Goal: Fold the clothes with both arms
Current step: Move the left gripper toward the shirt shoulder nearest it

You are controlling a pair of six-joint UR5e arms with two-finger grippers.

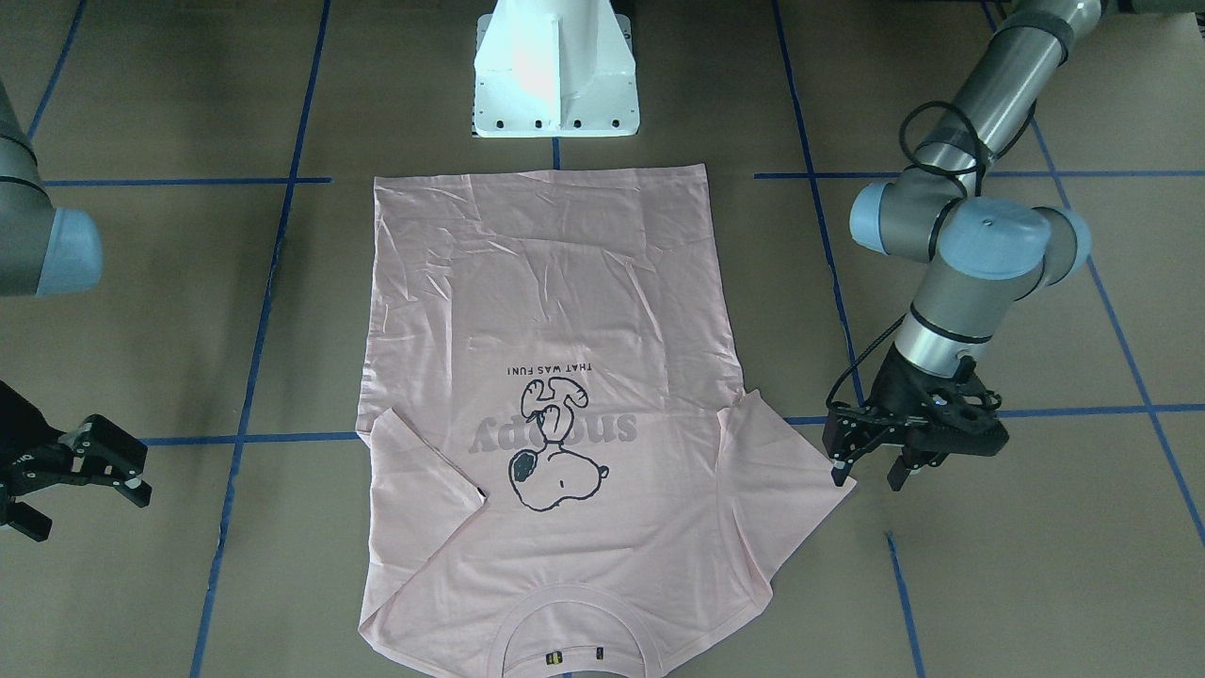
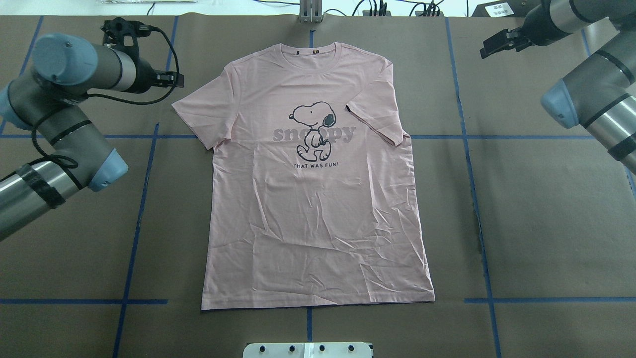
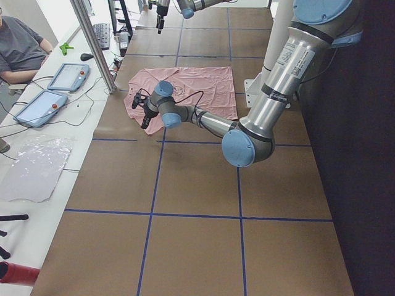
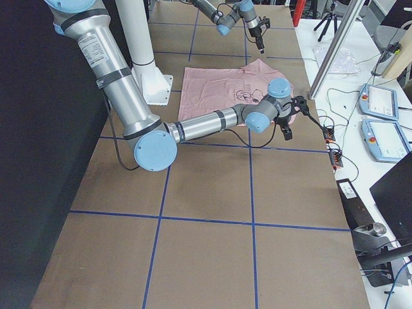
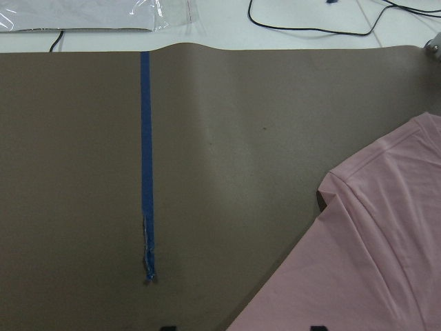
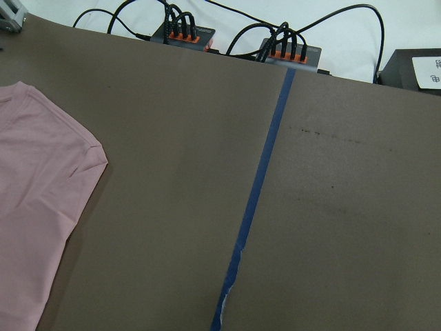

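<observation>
Pink T-shirt sleeve [image 1: 791, 452] is lying just beside my open, empty left end effector [image 1: 866, 474]; I'm aiming to pinch its edge squarely.

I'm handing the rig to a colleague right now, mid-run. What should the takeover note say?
Left end effector open, empty, beside the tip of the spread left sleeve.
Right end effector open, empty, apart from the T-shirt, out on its right.
T-shirt flat on the table, print up; right sleeve lies turned in over the body.
Done: nothing beyond that sleeve. Left: left sleeve and all body folds.
</observation>
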